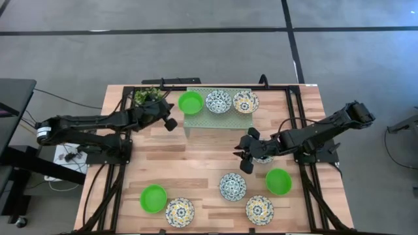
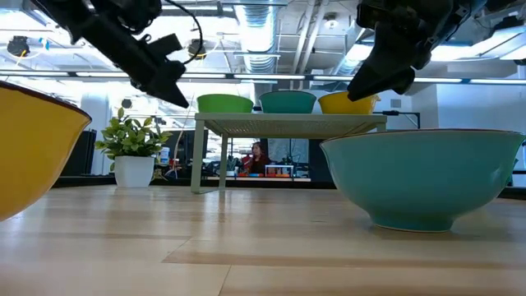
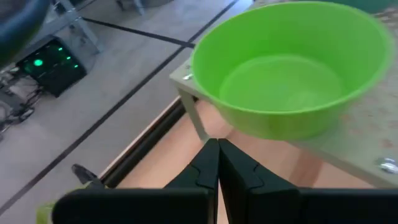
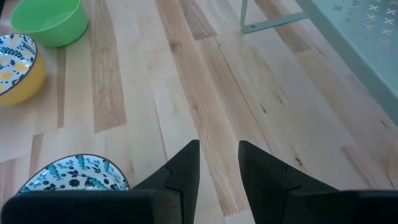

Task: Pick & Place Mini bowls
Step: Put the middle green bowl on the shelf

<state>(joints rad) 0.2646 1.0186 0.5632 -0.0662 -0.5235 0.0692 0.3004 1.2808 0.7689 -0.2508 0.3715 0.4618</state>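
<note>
My left gripper (image 1: 171, 123) hovers just off the rack's (image 1: 196, 120) left end, fingers (image 3: 208, 163) pressed flat together on nothing, tips pointing at the bright green bowl (image 1: 191, 102) that sits upright at that end. Beside it on the rack, in a row along the bench's (image 1: 196, 163) far edge, stand a blue-patterned white bowl (image 1: 218, 101) and a yellow-and-blue bowl (image 1: 245, 101), all mouths up. Being round, none has a long axis to speak of.

My right gripper (image 1: 245, 158) hangs over the bench's middle right, fingers (image 4: 184, 167) spread with bare wood between them, above a bowl (image 1: 264, 158) largely hidden by the arm. Toward the near edge rest five more upright bowls: a green one (image 1: 153, 198) and a yellow-patterned one (image 1: 179, 212) near the left corner, a blue-patterned one (image 1: 232, 187), a green one (image 1: 279, 181) and another yellow-patterned one (image 1: 260, 209) toward the right. A small potted plant (image 1: 149, 96) stands at the far left corner.
</note>
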